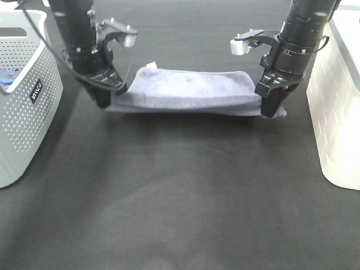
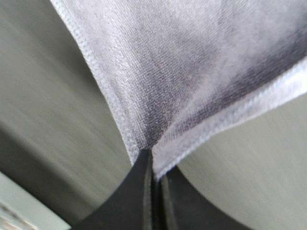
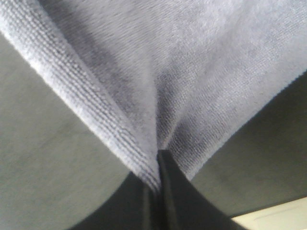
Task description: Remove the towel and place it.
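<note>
The grey-lavender towel (image 1: 188, 91) lies stretched between my two grippers on the black table, folded along its length, with a small white tag at its far left corner. My left gripper (image 1: 105, 101) is shut on the towel's near left corner; the left wrist view shows the towel's stitched edge (image 2: 192, 72) pinched between the closed black fingers (image 2: 139, 191). My right gripper (image 1: 272, 111) is shut on the near right corner; the right wrist view shows the towel (image 3: 168, 72) pinched between the fingers (image 3: 170, 191). The towel's near edge sits low over the table.
A grey perforated basket (image 1: 25, 95) stands at the left edge with something blue inside. A white basket (image 1: 337, 107) stands at the right edge. Black cloth covers the table (image 1: 180, 202) in front of the towel.
</note>
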### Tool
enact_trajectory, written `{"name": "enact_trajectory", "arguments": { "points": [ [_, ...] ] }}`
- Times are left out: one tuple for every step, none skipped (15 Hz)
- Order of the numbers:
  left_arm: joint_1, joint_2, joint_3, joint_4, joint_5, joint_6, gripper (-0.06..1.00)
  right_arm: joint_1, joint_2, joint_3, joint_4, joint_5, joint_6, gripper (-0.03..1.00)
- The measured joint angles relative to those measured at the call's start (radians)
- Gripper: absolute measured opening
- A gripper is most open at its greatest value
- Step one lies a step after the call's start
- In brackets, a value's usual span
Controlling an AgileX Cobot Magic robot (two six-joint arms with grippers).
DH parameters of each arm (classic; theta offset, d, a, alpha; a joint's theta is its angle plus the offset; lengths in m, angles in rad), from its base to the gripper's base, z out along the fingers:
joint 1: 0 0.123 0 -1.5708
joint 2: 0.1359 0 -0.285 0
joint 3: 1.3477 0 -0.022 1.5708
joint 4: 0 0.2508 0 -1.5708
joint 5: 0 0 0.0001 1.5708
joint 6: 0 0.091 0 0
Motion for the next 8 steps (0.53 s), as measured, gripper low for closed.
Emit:
{"name": "enact_trajectory", "arguments": {
  "points": [
    [0.0,-0.018,0.044,-0.012,0.0,0.0,0.0,0.0,-0.003,0.013,0.005,0.0,0.0,0.0],
    [0.0,-0.034,0.084,-0.023,-0.001,0.0,0.0,0.0,-0.007,0.022,0.015,0.001,0.001,0.0],
    [0.0,-0.046,0.118,-0.033,-0.002,0.0,0.0,0.0,-0.008,0.026,0.023,0.001,0.001,0.0],
    [0.0,-0.054,0.151,-0.042,-0.003,0.0,0.0,0.0,-0.008,0.029,0.027,0.001,0.003,0.0],
    [0.0,-0.062,0.181,-0.048,-0.003,0.0,0.0,0.0,-0.009,0.048,0.041,0.001,0.009,0.0],
    [0.0,-0.071,0.208,-0.054,-0.003,0.0,0.0,0.001,-0.015,0.076,0.048,0.001,0.009,0.0],
    [0.0,-0.082,0.226,-0.057,-0.005,0.0,0.0,0.004,-0.026,0.111,0.053,0.001,0.01,0.0],
    [0.0,-0.09,0.236,-0.059,-0.006,0.0,0.0,0.006,-0.042,0.146,0.06,0.001,0.01,0.0]
  ]
}}
